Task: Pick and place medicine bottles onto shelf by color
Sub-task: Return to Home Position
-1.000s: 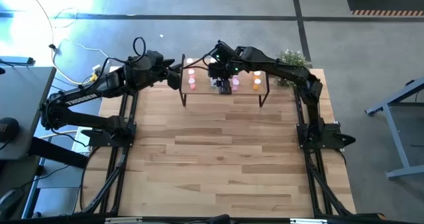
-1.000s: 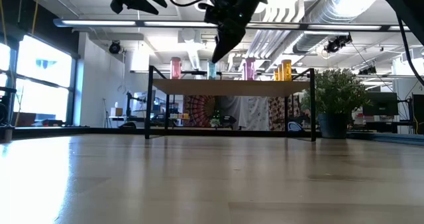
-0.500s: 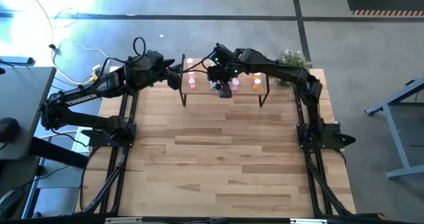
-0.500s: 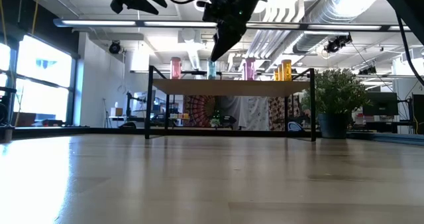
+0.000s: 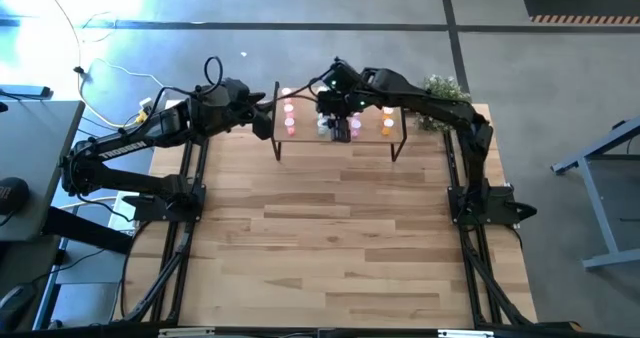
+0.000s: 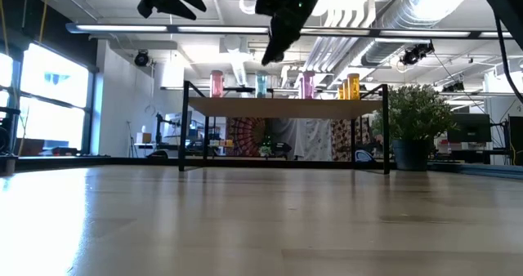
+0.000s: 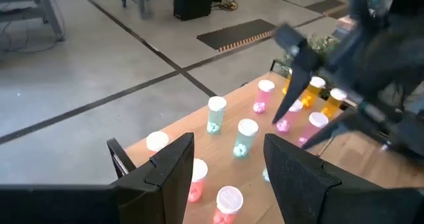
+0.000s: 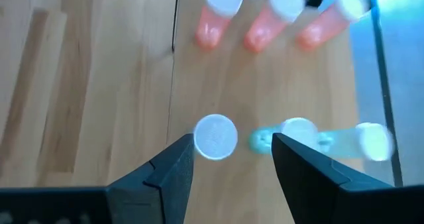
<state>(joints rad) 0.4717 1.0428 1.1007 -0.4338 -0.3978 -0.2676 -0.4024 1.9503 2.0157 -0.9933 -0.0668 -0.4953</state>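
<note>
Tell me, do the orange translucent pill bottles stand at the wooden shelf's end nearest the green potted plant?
Yes, the orange bottles sit at the end of the shelf next to the potted plant.

Shelf (image 6: 286, 107) thick with upright bottles (image 7: 246, 137); open tabletop (image 5: 340, 240) in front.

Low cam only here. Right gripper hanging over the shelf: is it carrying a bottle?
Observer: No. In its wrist view the right gripper is open, with nothing between the fingers.
Operator: What's under it?
Observer: A white-capped bottle, upright, at one end of the row of teal bottles.
Operator: Left arm?
Observer: The high view puts the left gripper just off the left end of the shelf, not over it. It is open too.
</note>
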